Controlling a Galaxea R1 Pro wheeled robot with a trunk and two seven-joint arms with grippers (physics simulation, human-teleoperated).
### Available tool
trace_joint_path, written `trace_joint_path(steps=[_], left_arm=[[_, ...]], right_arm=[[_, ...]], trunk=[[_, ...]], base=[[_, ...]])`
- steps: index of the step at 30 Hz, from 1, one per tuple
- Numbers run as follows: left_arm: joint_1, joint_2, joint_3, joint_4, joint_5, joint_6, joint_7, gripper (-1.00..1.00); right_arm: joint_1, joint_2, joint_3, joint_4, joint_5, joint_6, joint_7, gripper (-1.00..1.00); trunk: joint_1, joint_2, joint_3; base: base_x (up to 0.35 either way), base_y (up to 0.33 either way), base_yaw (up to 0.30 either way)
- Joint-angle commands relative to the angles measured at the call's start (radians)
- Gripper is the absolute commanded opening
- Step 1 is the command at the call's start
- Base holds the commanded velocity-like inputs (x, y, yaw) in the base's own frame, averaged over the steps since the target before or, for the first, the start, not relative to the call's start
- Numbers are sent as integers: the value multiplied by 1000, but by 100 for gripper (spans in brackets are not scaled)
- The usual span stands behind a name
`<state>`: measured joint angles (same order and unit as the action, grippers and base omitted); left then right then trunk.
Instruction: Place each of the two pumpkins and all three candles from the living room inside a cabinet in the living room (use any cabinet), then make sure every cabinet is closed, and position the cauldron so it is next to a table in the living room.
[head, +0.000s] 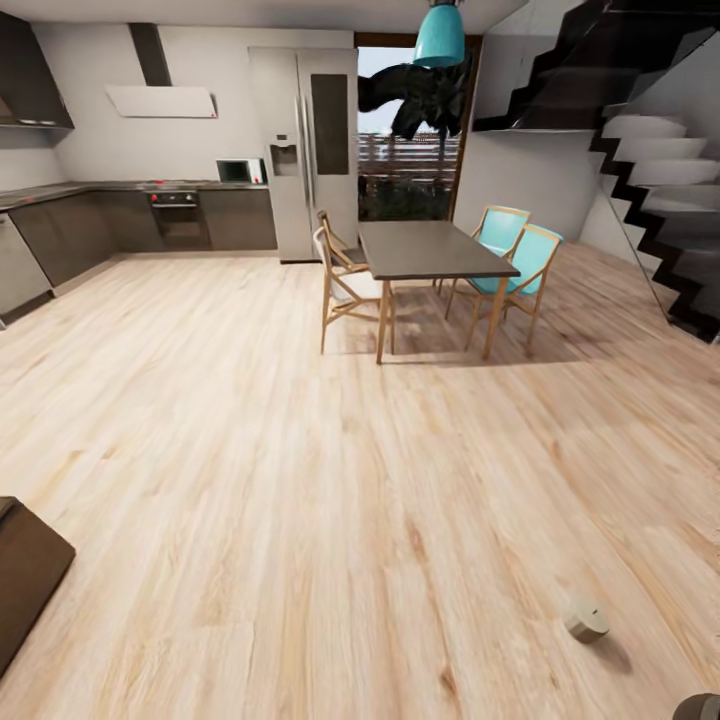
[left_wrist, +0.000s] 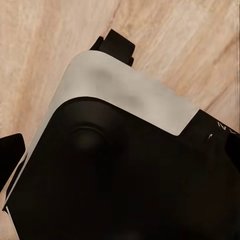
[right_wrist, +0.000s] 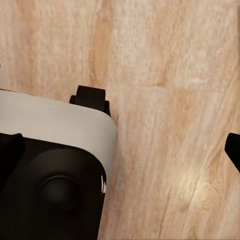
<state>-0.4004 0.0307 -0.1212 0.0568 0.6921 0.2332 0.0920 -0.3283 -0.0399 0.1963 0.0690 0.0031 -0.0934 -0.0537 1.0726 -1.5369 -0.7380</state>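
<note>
While you face the kitchen, a candle (head: 586, 618) lies on the wood floor (head: 300, 520) near your right; both pincers are open.

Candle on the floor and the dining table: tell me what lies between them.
In the head view, only bare wood floor stretches between the candle and the dining table.

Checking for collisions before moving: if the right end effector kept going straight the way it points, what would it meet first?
Most likely the bare wooden floor, seen between its fingers; nothing lies in between, though how far is unclear.
</note>
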Motion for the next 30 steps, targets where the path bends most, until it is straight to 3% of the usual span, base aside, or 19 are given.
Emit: trace_joint_path(steps=[1, 12, 30], left_arm=[[0, 0, 0, 0, 0, 0, 0, 100], [0, 0, 0, 0, 1, 0, 0, 100], [0, -6, 0, 0, 0, 0, -8, 100]], right_arm=[[0, 0, 0, 0, 0, 0, 0, 100], [0, 0, 0, 0, 0, 0, 0, 100], [0, 0, 0, 0, 0, 0, 0, 100]], trunk=[[0, 0, 0], [0, 0, 0], [0, 0, 0]], base=[[283, 154, -279], [229, 160, -281], [8, 6, -282]])
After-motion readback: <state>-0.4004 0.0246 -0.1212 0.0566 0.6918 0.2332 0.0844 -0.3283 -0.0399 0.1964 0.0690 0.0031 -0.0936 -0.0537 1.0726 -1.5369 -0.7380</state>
